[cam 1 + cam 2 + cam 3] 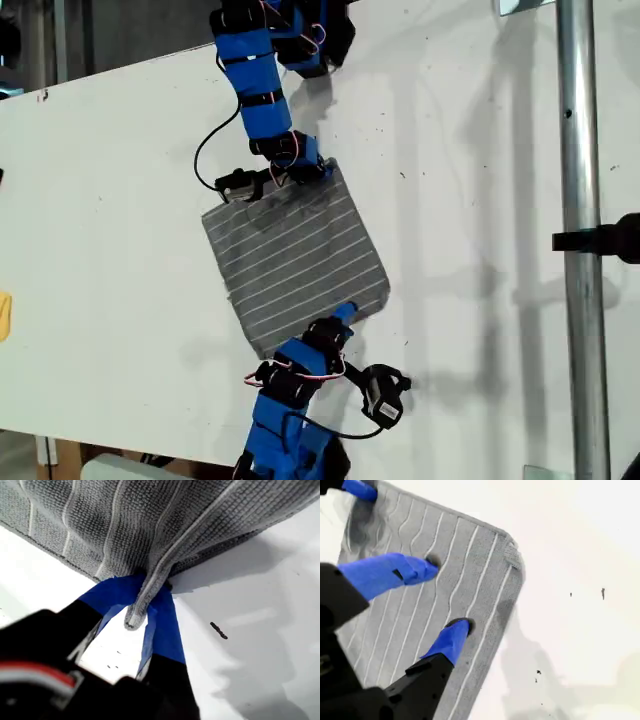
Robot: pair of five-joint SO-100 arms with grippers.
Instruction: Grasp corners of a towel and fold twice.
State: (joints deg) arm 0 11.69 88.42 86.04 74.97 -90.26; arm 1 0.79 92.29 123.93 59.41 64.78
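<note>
The grey white-striped towel (295,255) lies spread on the white table (480,150). My first gripper (305,172) reaches in from the top of the exterior view. It is shut on a pinched fold of the towel (165,535) at its far corner, which is raised slightly, as the first wrist view (145,605) shows close up. My second gripper (342,315) comes in from the bottom of the exterior view and stands open (447,597). Both its fingertips (460,630) hover well above the towel (420,645), a little inside the near corner (512,547).
A metal pole (580,200) with a black clamp (605,240) runs down the exterior view's right. A yellow object (5,315) sits at that view's left edge. A black cable (205,155) loops beside the first arm. Small dark specks (602,592) mark the table.
</note>
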